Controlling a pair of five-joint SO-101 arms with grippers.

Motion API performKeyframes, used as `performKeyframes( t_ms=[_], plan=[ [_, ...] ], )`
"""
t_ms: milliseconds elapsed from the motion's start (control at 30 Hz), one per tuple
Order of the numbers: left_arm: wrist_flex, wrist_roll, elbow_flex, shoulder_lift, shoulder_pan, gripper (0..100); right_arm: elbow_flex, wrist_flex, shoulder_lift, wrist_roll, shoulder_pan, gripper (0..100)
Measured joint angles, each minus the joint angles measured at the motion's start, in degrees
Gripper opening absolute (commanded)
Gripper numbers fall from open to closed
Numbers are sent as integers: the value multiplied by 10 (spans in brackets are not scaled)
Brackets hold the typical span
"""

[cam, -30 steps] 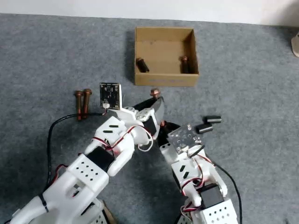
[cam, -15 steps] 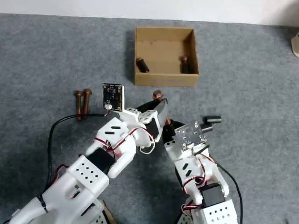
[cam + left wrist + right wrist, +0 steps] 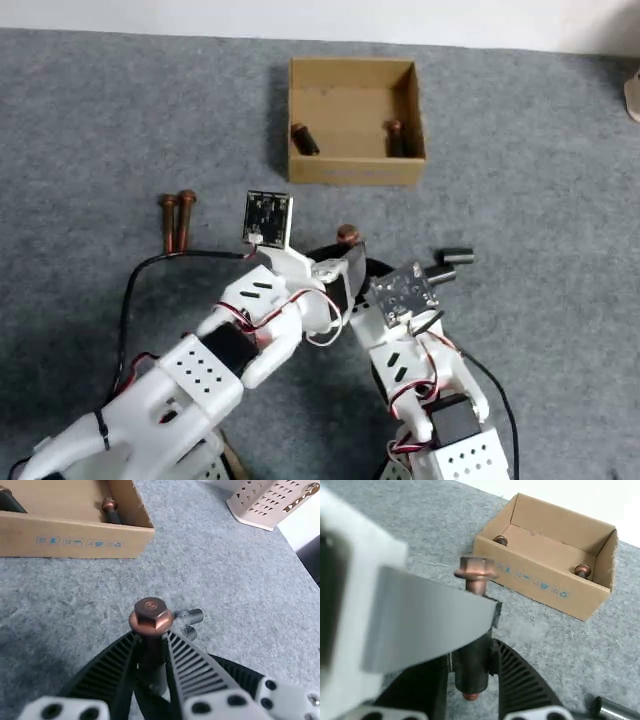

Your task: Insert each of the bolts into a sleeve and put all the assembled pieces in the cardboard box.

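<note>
My left claw pinches the bolt just under its head. The bolt's long body runs through the dark sleeve, which my right claw squeezes between the two arms. The head points toward the cardboard box. The tip pokes out of the sleeve's other end.

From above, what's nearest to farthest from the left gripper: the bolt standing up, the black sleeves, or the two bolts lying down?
1. upright bolt: held by the left gripper, between its fingers.
2. black sleeves: lying loose off to its right.
3. two lying bolts: farthest, off to its left.
</note>
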Motion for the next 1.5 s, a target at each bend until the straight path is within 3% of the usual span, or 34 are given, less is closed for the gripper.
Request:
performKeyframes(
  t_ms=[100, 267, 333, 567, 833, 1167, 1333, 1500],
  plan=[
    [7, -24, 0, 0, 1, 46, 0, 0, 0, -1, 0, 5],
    [12, -79, 0, 0, -1, 293, 0, 0, 0, 0, 16, 5],
    [37, -90, 0, -1, -3, 326, 0, 0, 0, 0, 27, 5],
    [146, -91, -15, -2, -5, 312, 0, 29, 1, 0, 29, 5],
    [161, -96, -16, -1, -54, 306, -20, 72, 26, 0, 39, 5],
    [161, -96, -16, -1, -64, 47, -253, 73, 354, 0, 90, 5],
    [156, -164, -17, -1, -73, 42, -367, 73, 499, 0, 112, 5],
    [156, -207, -17, -1, -152, 39, -454, 73, 567, 0, 127, 5]
  ],
)
